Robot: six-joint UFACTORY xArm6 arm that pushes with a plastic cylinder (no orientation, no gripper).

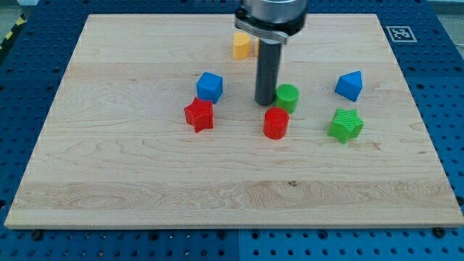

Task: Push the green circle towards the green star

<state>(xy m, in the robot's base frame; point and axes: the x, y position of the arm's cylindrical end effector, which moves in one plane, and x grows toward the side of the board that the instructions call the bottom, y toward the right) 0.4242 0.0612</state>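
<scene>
The green circle (pixel 288 96) is a short green cylinder near the board's middle. The green star (pixel 346 125) lies to its right and a little lower. My tip (pixel 265 103) is the lower end of the dark rod; it stands right against the green circle's left side. A red cylinder (pixel 276 123) sits just below the green circle and my tip.
A blue cube (pixel 209 86) and a red star (pixel 199 114) lie left of my tip. A blue block (pixel 349 85) sits above the green star. A yellow block (pixel 242 45) is partly hidden behind the arm at the top. The wooden board (pixel 145 181) rests on a blue pegboard.
</scene>
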